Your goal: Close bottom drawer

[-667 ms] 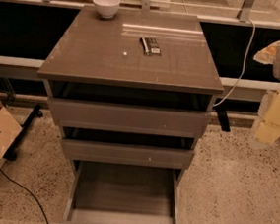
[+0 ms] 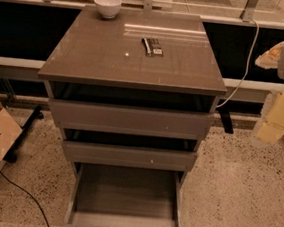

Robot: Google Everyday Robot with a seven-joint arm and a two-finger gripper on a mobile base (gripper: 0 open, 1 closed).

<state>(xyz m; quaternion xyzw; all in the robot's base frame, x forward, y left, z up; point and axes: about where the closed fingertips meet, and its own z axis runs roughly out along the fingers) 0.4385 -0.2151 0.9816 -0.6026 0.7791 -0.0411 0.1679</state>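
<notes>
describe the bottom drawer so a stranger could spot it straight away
Find the grey-brown cabinet with a white bowl on top; the gripper hangs off to its right. The bottom drawer is the lowest of its three, nearest the floor. Unlike the two above, it is pulled far out, showing its bare inside.

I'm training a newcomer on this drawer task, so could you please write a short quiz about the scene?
1. True or false: the bottom drawer is pulled far out.
2. Besides the white bowl, what lies on the cabinet top? A) mug B) small dark flat object C) sponge
3. Fill in: the gripper hangs at the picture's ___ edge, touching no drawer.
Key: 1 true; 2 B; 3 right.
</notes>
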